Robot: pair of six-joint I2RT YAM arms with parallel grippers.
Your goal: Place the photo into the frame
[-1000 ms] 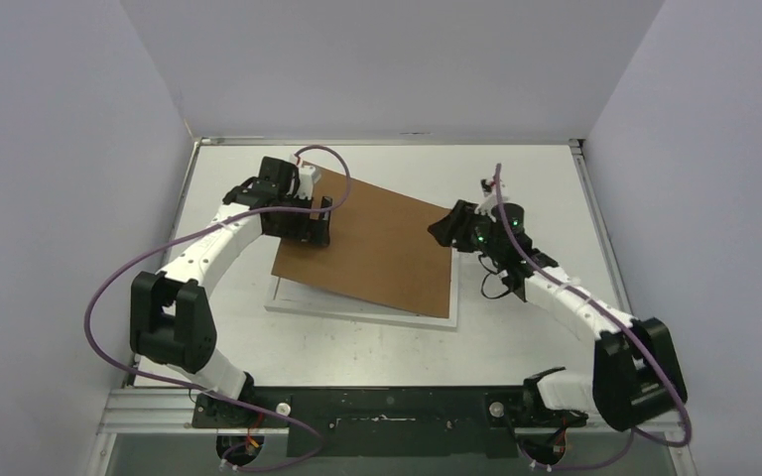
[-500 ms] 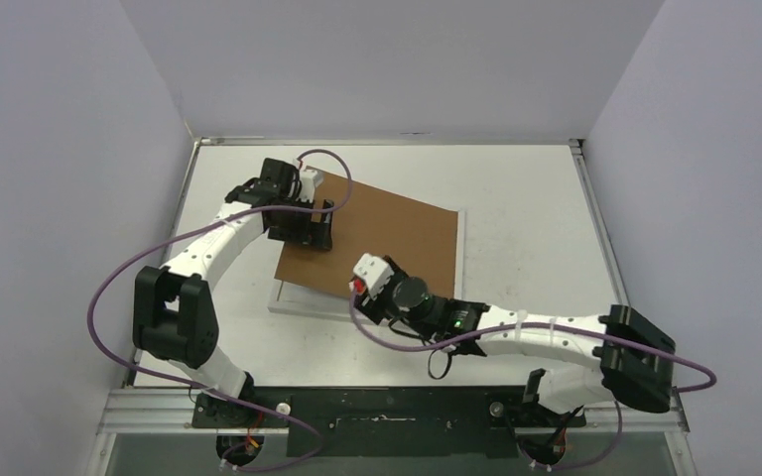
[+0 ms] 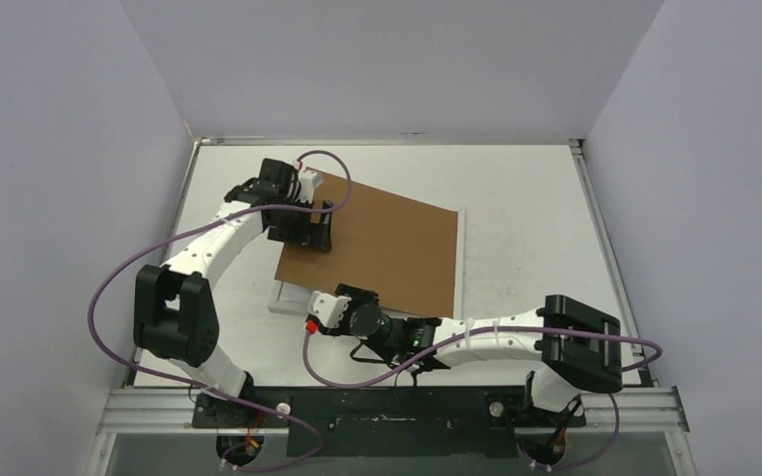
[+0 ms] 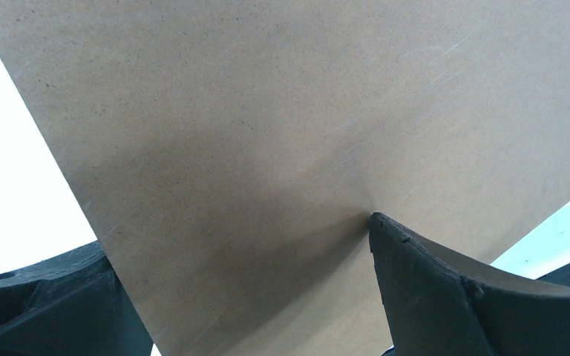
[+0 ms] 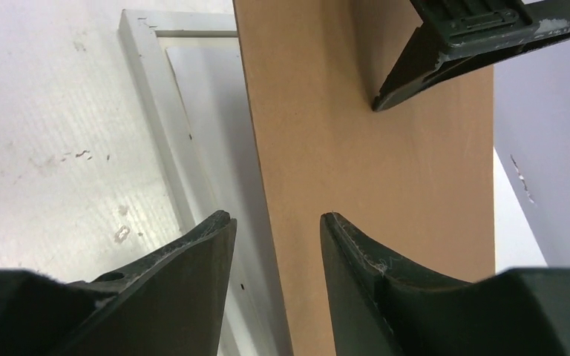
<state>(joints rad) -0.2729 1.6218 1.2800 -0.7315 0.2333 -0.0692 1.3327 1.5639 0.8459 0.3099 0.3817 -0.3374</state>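
The brown backing board (image 3: 382,248) lies skewed over the white frame (image 5: 145,59), which rests flat on the tabletop (image 3: 526,228). The photo is not in view, so I cannot tell whether it sits under the board. The right gripper (image 5: 276,219) is nearer the board's near-left edge. Its jaws stand apart astride that edge, and the edge runs lengthwise away from it toward the left gripper (image 4: 237,237). The left gripper is spread wide at the middle of the board's left edge, one fingertip (image 4: 386,230) pressing the board's face. Closing would likely pinch the board's edge.
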